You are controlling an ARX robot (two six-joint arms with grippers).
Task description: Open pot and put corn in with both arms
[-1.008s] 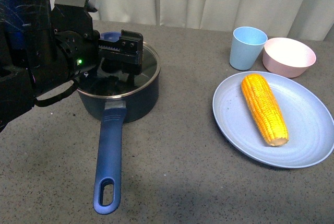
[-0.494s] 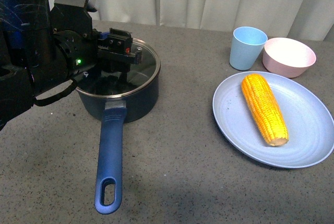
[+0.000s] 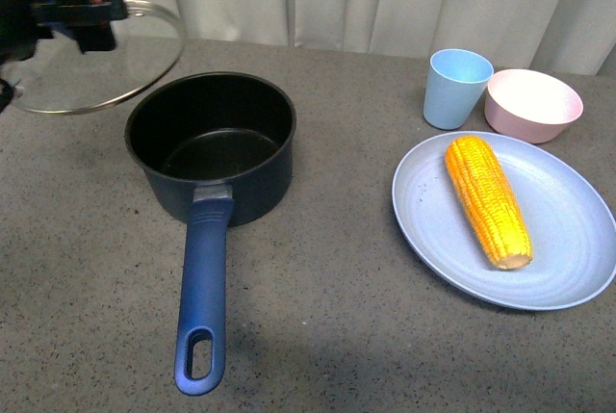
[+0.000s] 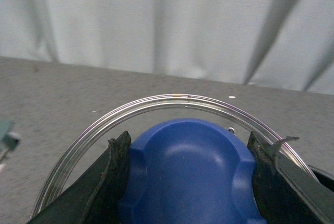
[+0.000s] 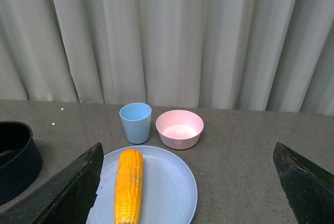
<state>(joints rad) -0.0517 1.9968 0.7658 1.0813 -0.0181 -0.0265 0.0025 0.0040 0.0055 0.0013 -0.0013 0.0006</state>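
The dark navy pot [image 3: 212, 148] stands open on the grey table, black inside empty, its long blue handle [image 3: 202, 307] pointing toward me. My left gripper [image 3: 72, 9] is shut on the blue knob [image 4: 190, 174] of the glass lid [image 3: 101, 62] and holds it in the air up and left of the pot. The yellow-orange corn [image 3: 488, 199] lies on a light blue plate [image 3: 568, 240] at the right; it also shows in the right wrist view [image 5: 129, 185]. My right gripper [image 5: 188, 182] is open, well back from the plate and empty; it is out of the front view.
A light blue cup [image 3: 456, 88] and a pink bowl [image 3: 532, 103] stand behind the plate, also in the right wrist view as the cup [image 5: 135, 122] and bowl [image 5: 179, 129]. A pale curtain hangs along the table's far edge. The pot's rim [image 5: 15, 156] shows in the right wrist view.
My left gripper has lifted the lid off the pot and carried it up and to the left. The pot now stands open. The corn has not moved.
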